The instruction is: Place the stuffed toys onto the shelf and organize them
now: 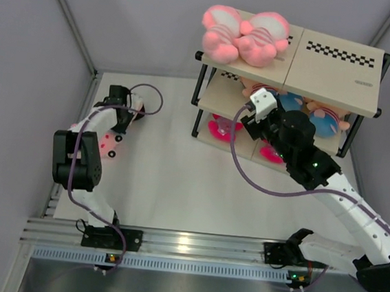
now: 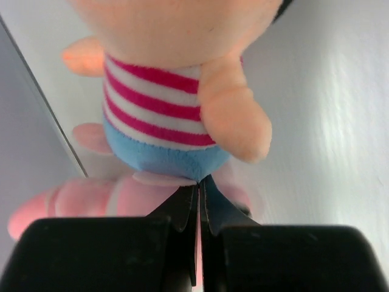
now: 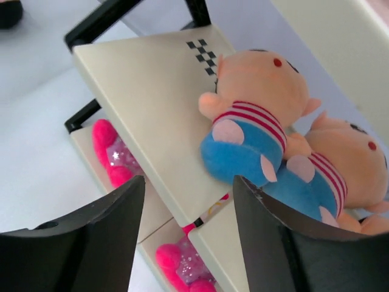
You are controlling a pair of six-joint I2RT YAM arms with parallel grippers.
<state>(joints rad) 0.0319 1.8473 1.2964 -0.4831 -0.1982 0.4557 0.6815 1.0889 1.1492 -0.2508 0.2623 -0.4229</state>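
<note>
The shelf (image 1: 333, 69) stands at the back right. Two pink striped toys (image 1: 243, 37) lie on its top left board. Tan-headed dolls in blue (image 3: 255, 115) lie on the middle board (image 3: 152, 103), and magenta toys (image 3: 112, 152) lie on the bottom tier. My right gripper (image 1: 253, 114) (image 3: 188, 179) is open and empty just in front of the middle board's edge. My left gripper (image 1: 119, 104) (image 2: 199, 182) is at the far left by the wall, its jaws shut on the blue bottom of a tan doll in a red-striped shirt (image 2: 164, 103). That doll is mostly hidden in the top view.
A grey wall (image 2: 24, 134) runs close along the left of the left gripper. A blurred pink striped shape (image 2: 79, 201) lies below the held doll. The right arm's cable (image 1: 248, 168) loops over the table (image 1: 172, 171) in front of the shelf.
</note>
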